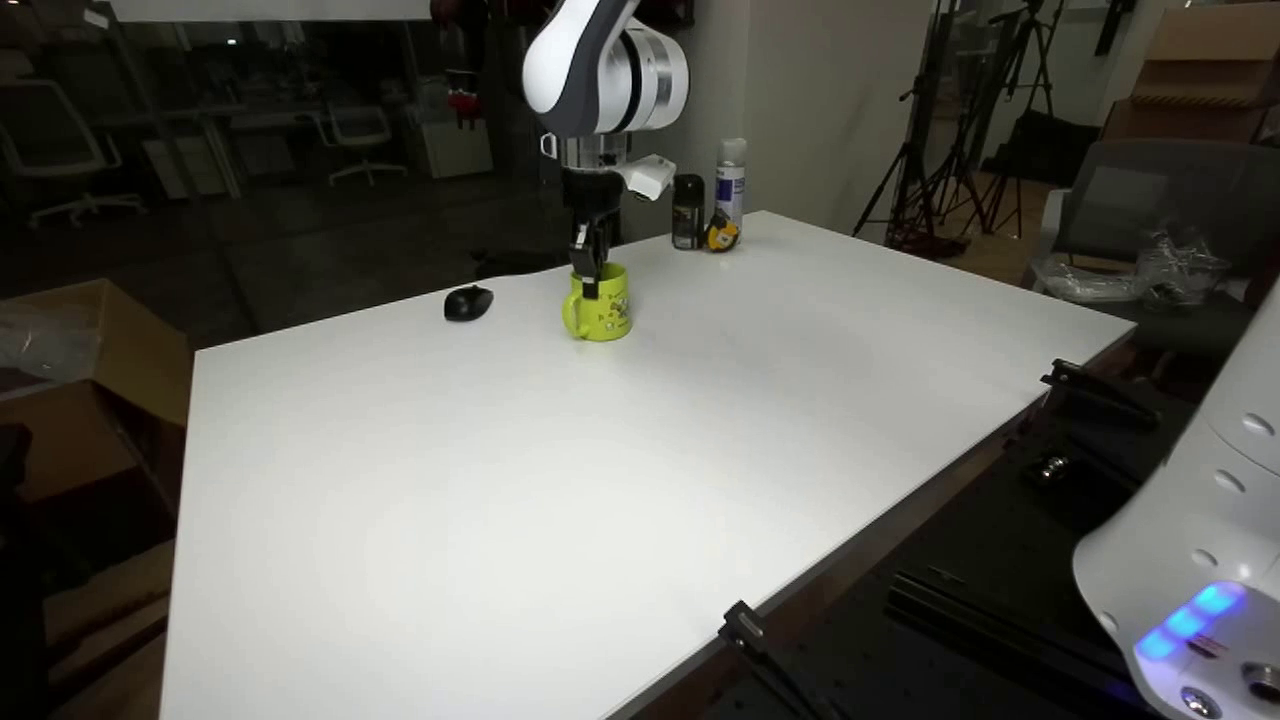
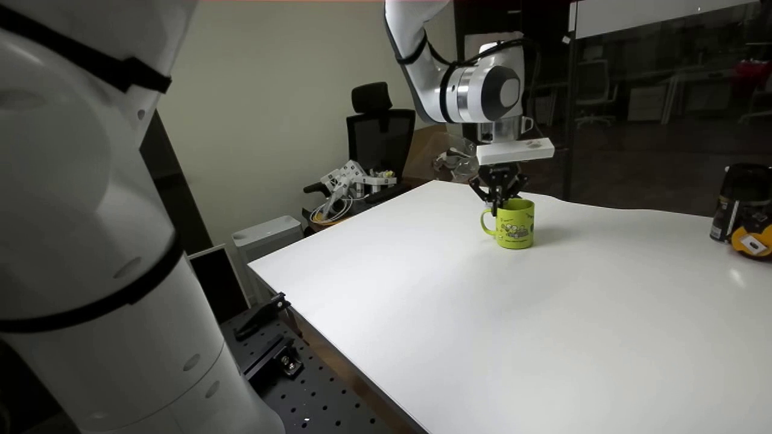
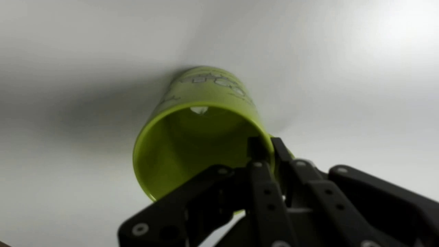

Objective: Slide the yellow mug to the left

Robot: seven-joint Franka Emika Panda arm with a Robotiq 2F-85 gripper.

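Mug (image 2: pixel 515 234) | stood upright on counter (image 1: pixel 450 500), near mouse (image 1: pixel 468 303) | hand (image 3: pixel 269 151) was clamped over its rim, handle side | grip looked done; leftward slide's progress could not be told; release was outstanding

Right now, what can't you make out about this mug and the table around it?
Handle of the mug: mostly hidden behind the pincer in the wrist view.
Fine print on the mug: too small to read in an exterior view.
Spray can: label too small to read, base partly hidden by the tape measure in an exterior view.
Table: cut off by the bottom edge in both exterior views.
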